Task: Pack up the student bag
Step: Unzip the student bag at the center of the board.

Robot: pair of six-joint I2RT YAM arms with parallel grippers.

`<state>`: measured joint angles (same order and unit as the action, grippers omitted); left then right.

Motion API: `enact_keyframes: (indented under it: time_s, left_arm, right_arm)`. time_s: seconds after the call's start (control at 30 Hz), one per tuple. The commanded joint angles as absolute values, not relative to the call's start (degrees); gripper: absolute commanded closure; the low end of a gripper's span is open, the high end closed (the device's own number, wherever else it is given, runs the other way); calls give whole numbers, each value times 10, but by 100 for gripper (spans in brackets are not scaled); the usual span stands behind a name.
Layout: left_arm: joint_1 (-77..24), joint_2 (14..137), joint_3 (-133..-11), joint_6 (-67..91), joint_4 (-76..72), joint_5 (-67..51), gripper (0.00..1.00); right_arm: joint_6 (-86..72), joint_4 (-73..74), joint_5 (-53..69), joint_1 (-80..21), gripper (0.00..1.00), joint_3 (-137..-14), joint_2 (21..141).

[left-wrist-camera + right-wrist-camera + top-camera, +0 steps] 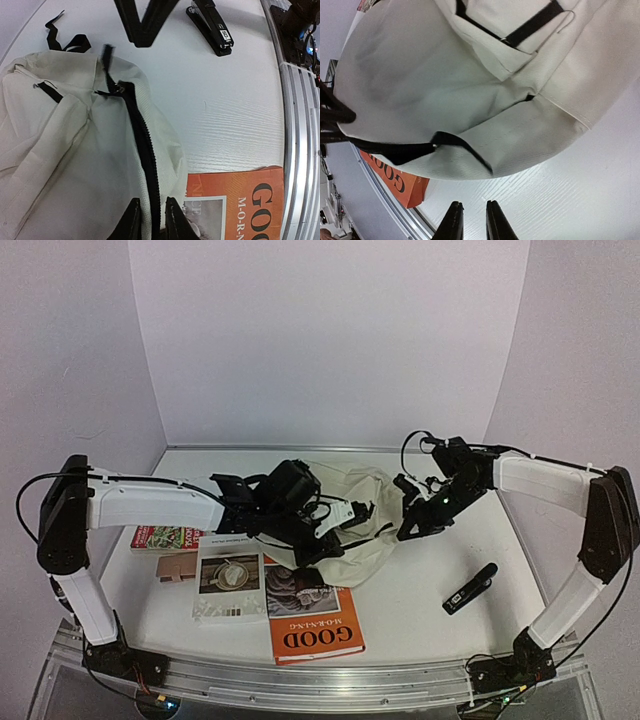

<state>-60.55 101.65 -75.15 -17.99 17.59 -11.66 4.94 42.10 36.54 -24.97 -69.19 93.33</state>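
Note:
The student bag (368, 492) is a cream fabric backpack lying in the middle of the table, with a black zipper (142, 145) and black straps. It fills much of the left wrist view (65, 150) and of the right wrist view (445, 75). My left gripper (318, 552) (152, 220) is shut on the bag's zipper edge at its near side. My right gripper (410, 530) (472, 222) hangs over bare table just right of the bag. Its jaws are close together with nothing between them. The zipper pull (436, 145) lies a short way ahead of it.
An orange "GOOD MORNING" book (315, 628) (240, 200) lies in front of the bag, partly under it. A white booklet (230, 580), a red book (165, 537) and a brown item (178, 568) lie at the left. A black stapler (470, 590) (212, 27) lies at the right.

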Motion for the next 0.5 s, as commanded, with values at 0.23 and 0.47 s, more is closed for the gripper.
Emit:
enact_keyframes:
  time_s: [0.23,0.47]
  left_arm:
    - [-681,1067,-718,-285,167,31,88]
    - [-689,1090,-721,-289,156,70,88]
  right_arm:
    - [58,424,440,-234,20,-717,954]
    - [24,421,466,-236,23,-738,1003]
